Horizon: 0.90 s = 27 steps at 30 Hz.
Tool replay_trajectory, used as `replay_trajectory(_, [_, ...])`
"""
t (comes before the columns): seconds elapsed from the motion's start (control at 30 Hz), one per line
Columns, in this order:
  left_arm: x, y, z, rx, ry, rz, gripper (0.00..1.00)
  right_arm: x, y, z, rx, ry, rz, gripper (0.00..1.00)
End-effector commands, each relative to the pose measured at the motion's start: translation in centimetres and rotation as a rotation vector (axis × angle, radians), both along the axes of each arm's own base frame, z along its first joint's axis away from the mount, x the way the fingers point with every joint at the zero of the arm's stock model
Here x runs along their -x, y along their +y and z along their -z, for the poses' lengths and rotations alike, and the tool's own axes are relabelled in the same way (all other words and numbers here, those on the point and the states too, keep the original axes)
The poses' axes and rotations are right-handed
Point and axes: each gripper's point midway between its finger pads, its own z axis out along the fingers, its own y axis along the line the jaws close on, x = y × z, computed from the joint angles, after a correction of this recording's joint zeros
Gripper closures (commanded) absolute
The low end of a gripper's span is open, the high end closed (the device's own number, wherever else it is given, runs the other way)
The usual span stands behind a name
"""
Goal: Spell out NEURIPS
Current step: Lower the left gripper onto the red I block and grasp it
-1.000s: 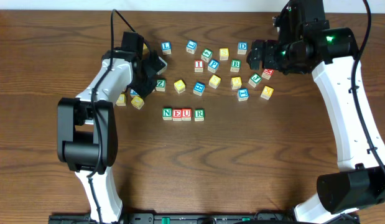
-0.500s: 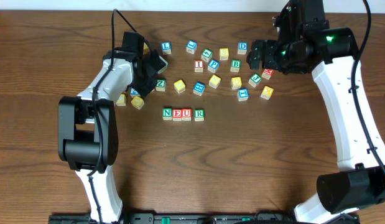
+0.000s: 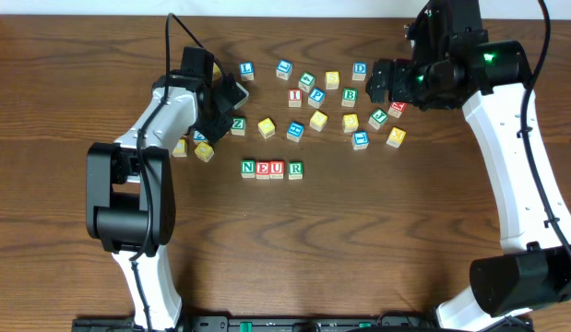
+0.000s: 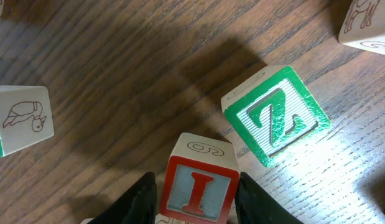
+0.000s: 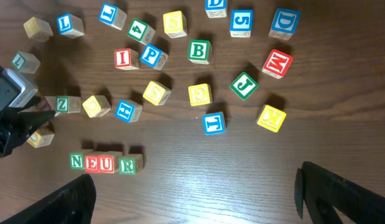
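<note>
In the left wrist view my left gripper is part open around a cube with a red I facing the camera, a dark finger at each side. It is close beside a green Z cube. From overhead this gripper is at the left of the scatter. The row N, E, U, R lies in front. Another red I cube and a blue P cube sit in the scatter. My right gripper is open, high at the back right, holding nothing.
Loose cubes lie scattered behind the row: a green B, green J, red M, blue D, blue T and several yellow ones. Two yellow cubes sit by the left arm.
</note>
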Motion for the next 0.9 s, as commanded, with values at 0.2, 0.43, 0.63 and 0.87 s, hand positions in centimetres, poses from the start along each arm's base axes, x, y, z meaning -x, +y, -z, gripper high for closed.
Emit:
replay_trajectory(0.2, [-0.4,-0.2,0.1,0.029,-0.004,-0.066,0.67,0.1,0.6,0.3,0.006,0.003,-0.015,0.01])
replay_trajectory(0.43, [-1.1,1.7,-1.5,-0.009,-0.046,-0.302,0.67,0.1,0.5,0.3,0.006,0.003,-0.014,0.01])
replay_trajectory(0.63, [-2.2,2.1,-5.9,0.052,-0.14,-0.485,0.68,0.1,0.6,0.3,0.006,0.004,-0.015,0.01])
replay_trajectory(0.87, [-1.8,2.1,-12.4,0.21,-0.239,-0.73,0.79,-0.2,0.6,0.2,0.003,-0.009,-0.014,0.01])
